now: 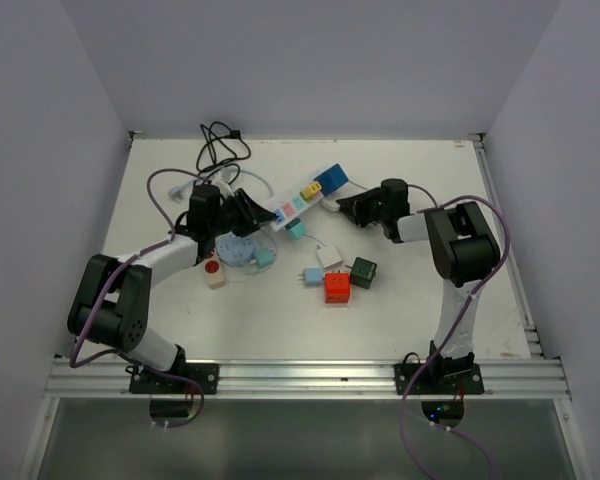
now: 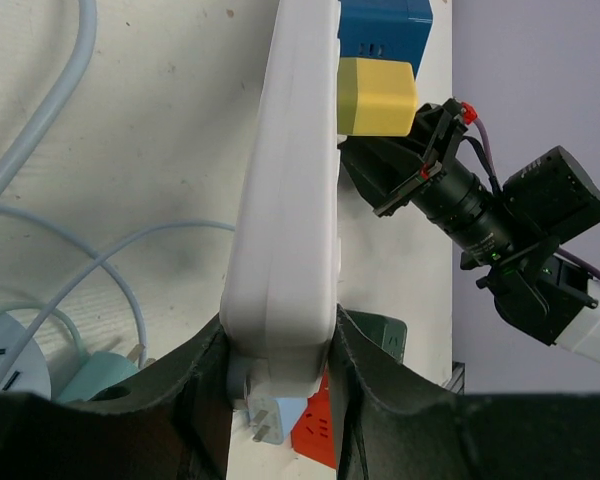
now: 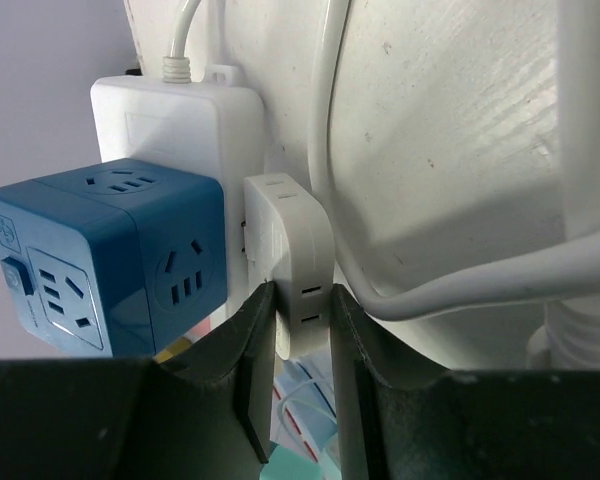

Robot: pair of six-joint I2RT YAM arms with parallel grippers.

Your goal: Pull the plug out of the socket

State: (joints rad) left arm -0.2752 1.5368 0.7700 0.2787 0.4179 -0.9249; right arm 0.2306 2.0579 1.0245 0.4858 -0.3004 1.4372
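Note:
A white power strip [image 1: 292, 206] lies diagonally at the table's middle back. A blue cube adapter [image 1: 330, 177] and a yellow plug [image 1: 308, 190] sit in it. My left gripper [image 1: 252, 211] is shut on the strip's near end; in the left wrist view the strip [image 2: 285, 200] sits between the fingers of that gripper [image 2: 280, 370]. My right gripper [image 1: 354, 207] is shut on a white USB charger plug [image 3: 296, 255] that stands against the strip's side [image 3: 175, 110], next to the blue cube [image 3: 110, 250]. Whether its pins are in the socket is hidden.
Loose on the table in front are a red cube socket [image 1: 337, 287], a dark green cube [image 1: 363, 272], a light blue plug [image 1: 312, 275], a white plug [image 1: 329, 256] and a teal plug [image 1: 264, 257]. A black cable [image 1: 220, 140] coils at the back.

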